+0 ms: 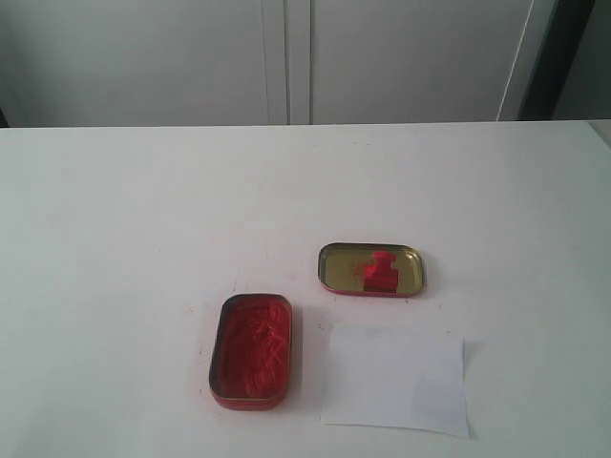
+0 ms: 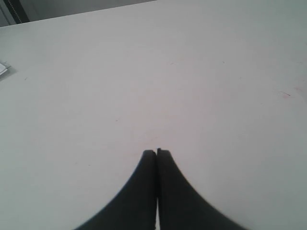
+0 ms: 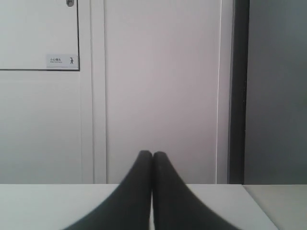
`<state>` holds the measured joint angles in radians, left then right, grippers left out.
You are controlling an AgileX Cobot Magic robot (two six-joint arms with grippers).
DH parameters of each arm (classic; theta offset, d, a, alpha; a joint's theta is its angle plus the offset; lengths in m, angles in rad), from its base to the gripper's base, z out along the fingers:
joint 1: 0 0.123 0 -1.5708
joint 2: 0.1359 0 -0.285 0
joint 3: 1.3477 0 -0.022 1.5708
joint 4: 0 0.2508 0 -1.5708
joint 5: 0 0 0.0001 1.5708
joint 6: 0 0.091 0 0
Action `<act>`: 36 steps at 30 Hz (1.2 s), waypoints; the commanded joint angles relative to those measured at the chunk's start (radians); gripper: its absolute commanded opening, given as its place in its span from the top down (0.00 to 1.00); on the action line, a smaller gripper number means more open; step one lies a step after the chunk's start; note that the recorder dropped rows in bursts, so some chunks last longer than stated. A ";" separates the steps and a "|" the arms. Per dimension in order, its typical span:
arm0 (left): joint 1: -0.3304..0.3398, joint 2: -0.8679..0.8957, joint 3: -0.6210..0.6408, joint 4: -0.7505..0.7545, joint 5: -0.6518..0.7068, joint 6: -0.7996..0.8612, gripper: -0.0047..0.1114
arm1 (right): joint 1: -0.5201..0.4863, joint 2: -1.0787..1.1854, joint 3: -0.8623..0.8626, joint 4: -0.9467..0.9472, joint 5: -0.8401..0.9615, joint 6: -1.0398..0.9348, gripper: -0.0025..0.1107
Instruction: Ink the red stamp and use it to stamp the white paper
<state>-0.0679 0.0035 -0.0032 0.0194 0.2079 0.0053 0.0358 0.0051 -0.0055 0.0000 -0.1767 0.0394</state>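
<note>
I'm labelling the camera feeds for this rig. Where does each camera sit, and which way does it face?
Exterior: raised, off the arms, looking down across the table at tin, lid holding the stamp, and paper; no robot part shows.
Left wrist: on the left arm, angled down over bare table; shut left fingers show.
Right wrist: on the right arm, facing level at white doors; shut right fingers show.
Shared: exterior and right wrist both show the doors and table.

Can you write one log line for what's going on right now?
red stamp in lid | ink tin open | white paper no print visible | left gripper shut | right gripper shut
</note>
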 commanded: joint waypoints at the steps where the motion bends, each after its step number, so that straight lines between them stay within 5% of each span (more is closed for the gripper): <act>1: 0.000 -0.003 0.003 -0.003 0.001 0.003 0.96 | 0.003 -0.005 0.006 0.000 -0.032 0.002 0.98; 22: 0.000 -0.003 0.003 -0.003 0.001 0.003 0.96 | 0.003 -0.005 0.006 0.000 -0.036 0.002 0.98; 27: 0.000 -0.003 0.003 -0.003 0.001 0.003 0.96 | 0.003 0.056 -0.176 0.000 0.197 0.002 0.98; 36: 0.000 -0.003 0.003 -0.003 0.001 0.003 0.96 | 0.003 0.426 -0.431 0.000 0.216 0.002 0.98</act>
<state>-0.0679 0.0035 -0.0032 0.0194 0.2079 0.0053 0.0358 0.3656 -0.3967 0.0000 0.0335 0.0394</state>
